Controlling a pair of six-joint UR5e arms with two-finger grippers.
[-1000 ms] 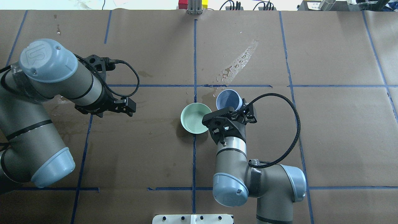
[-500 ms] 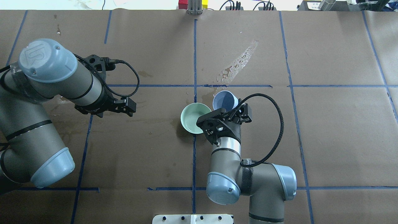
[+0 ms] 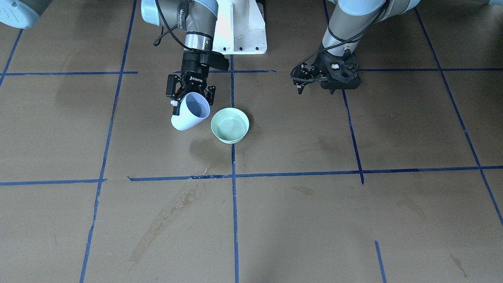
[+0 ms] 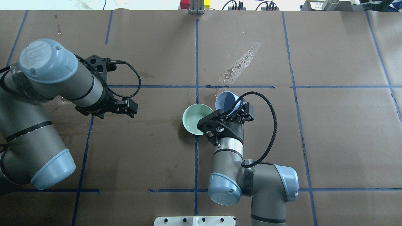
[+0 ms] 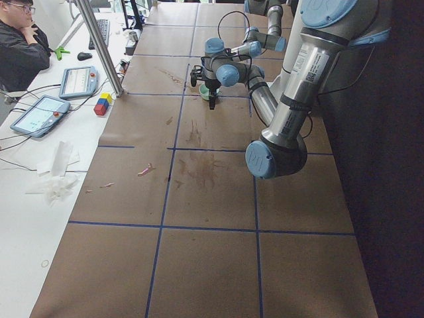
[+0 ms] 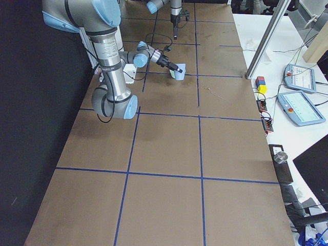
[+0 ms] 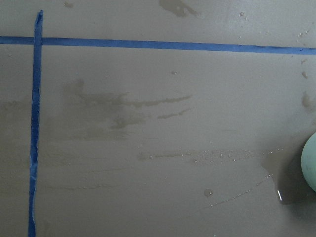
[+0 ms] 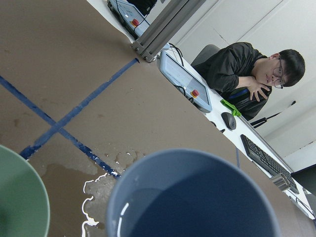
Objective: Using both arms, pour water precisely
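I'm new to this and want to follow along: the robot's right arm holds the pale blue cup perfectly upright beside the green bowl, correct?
Not upright. In the exterior front-facing view the pale blue cup, held in the jaws of the right gripper, is tilted, its mouth leaning toward the green bowl beside it.

Cup (image 4: 226, 98) in R pincer (image 3: 191, 94) crowds bowl (image 4: 189, 121); L pincer (image 4: 133, 108) well apart.

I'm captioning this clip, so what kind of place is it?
Likely a robotics lab: the left arm and right arm work at a table gridded with blue tape, pendants lie on a side bench, and an operator sits watching.
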